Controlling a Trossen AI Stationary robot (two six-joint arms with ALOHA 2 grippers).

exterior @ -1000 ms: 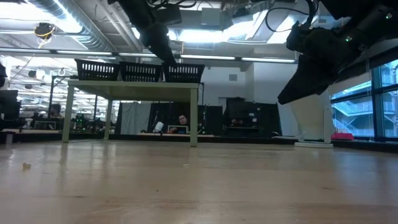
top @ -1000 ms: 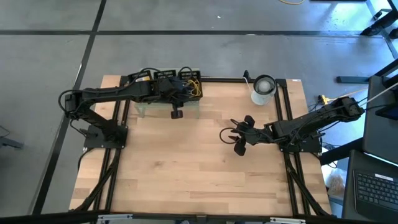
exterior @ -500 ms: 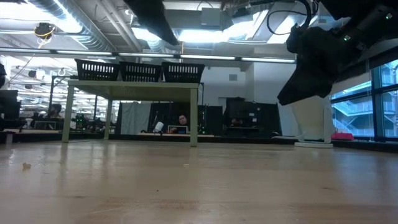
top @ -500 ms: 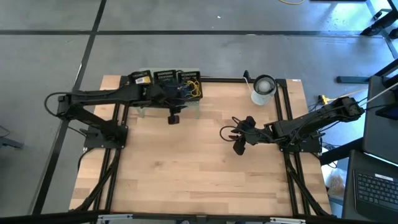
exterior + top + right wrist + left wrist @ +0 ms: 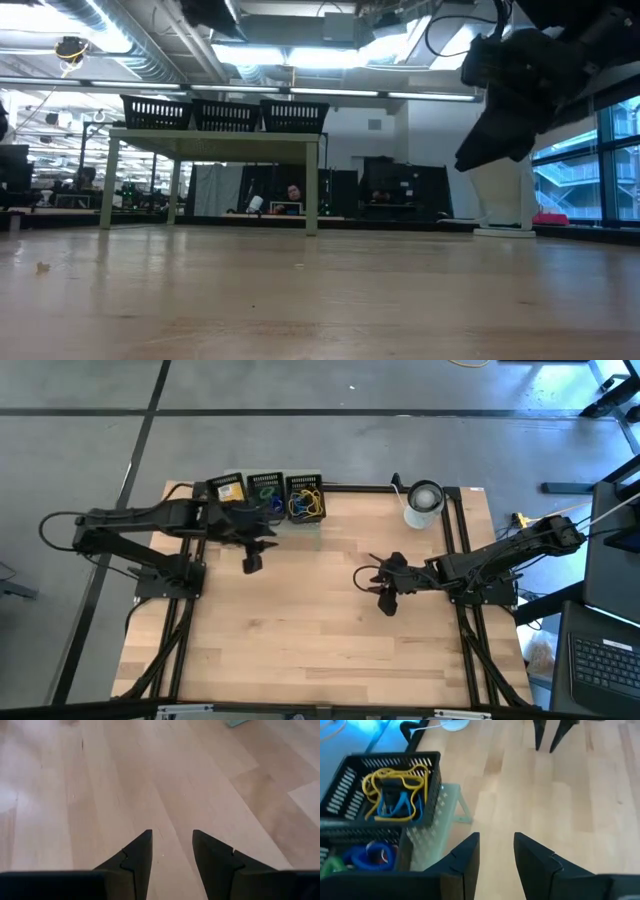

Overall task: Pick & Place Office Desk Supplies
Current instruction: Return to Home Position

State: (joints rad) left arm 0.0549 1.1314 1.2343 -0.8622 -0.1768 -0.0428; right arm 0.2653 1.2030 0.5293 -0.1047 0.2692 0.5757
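Note:
Three black baskets stand in a row on the pale green rack at the table's far left. The right basket holds yellow and blue rubber bands. The middle basket holds blue and green bands, and the left basket holds a yellow box. My left gripper hangs open and empty above the table, just near of the rack; its fingers frame bare wood. My right gripper hovers open and empty over the table's right half, and its fingers also frame bare wood.
A white cup-like cylinder stands at the far right, on the wood beside the table's black frame. In the low view the rack stands on thin legs at the far side, baskets on top. Bare wood spreads across the table's middle and near half.
My left gripper has drawn back from over the baskets, going up and toward the table's left and near edges, and has rolled at the wrist. My right gripper has stayed in place and turned a little at the wrist.

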